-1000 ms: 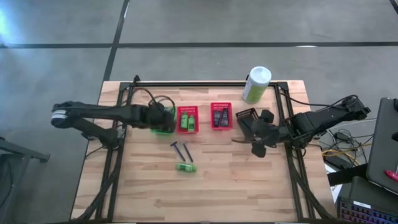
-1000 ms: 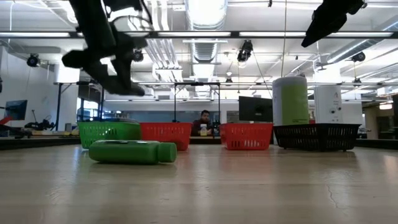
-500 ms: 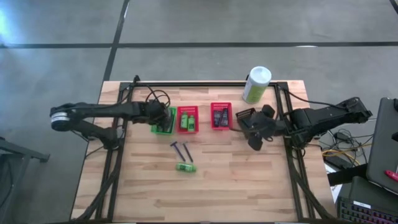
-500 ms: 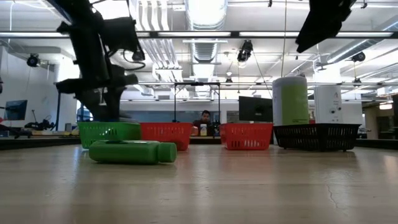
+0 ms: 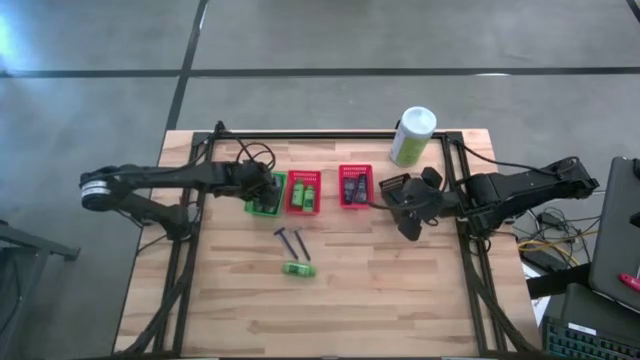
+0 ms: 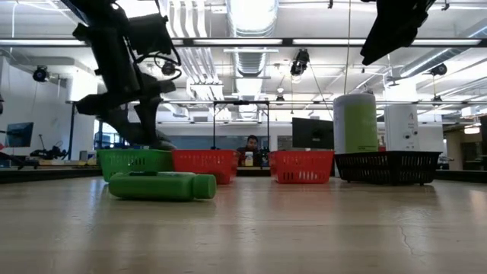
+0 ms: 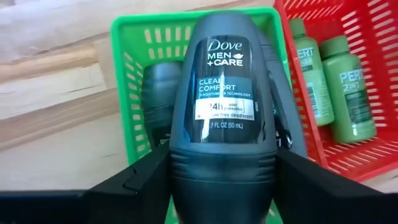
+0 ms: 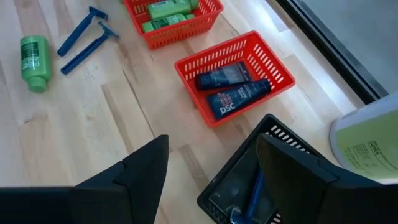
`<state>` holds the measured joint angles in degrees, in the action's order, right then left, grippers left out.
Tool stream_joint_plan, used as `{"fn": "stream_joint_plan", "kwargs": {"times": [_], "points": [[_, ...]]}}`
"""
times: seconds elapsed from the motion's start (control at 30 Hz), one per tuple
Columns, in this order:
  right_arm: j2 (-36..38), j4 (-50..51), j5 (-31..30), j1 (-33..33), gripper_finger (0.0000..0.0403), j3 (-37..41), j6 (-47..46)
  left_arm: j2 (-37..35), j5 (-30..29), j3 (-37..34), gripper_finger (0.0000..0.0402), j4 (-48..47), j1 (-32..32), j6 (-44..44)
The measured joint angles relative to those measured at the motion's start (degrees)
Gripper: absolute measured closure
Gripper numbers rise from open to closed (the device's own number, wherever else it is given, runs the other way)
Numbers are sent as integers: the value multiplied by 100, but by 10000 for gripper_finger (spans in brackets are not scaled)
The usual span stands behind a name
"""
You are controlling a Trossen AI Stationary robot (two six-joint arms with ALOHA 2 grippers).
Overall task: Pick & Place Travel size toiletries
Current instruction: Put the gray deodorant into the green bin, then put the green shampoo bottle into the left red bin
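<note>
The left gripper (image 7: pixel 222 186) clasps a Dove deodorant (image 7: pixel 222 99) over the green basket (image 7: pixel 127 68) (right gripper (image 8: pixel 211 168) spread, empty)

Wooden table (image 5: pixel 380 290): 4 baskets, canister (image 5: pixel 412 136), 2 razors (image 5: pixel 292 242).

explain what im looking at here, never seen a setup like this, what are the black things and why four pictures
The black things are two robot arms at a wooden table, sorting travel toiletries into small baskets. One picture looks straight down, one looks level across the tabletop, and two come from cameras on the arms' wrists.

The left gripper holds a grey Dove deodorant over the green basket. The right gripper hangs open above the black basket, which has a blue razor inside.

Two red baskets hold green bottles and dark DSC tubes. Two blue razors and one green bottle lie loose on the table.
</note>
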<state>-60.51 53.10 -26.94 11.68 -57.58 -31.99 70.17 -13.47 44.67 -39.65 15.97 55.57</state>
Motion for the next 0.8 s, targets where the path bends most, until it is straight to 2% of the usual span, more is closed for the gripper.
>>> {"fn": "stream_joint_plan", "kwargs": {"times": [0.2,0.43,0.6,0.7,0.8], "points": [[0,0,0,0,170,0,2,-4,-42,238,128,-687,-8,-4],[0,-4,2,2,167,0,0,-77,1,487,124,-690,-222,-286],[0,-6,0,2,151,0,0,-201,92,963,124,-276,-940,-1535],[-2,-5,-2,2,141,0,1,-174,392,1085,124,-124,-1600,-2728],[-2,-5,-2,2,131,0,2,-117,442,1045,124,-43,-2360,-3477]]}}
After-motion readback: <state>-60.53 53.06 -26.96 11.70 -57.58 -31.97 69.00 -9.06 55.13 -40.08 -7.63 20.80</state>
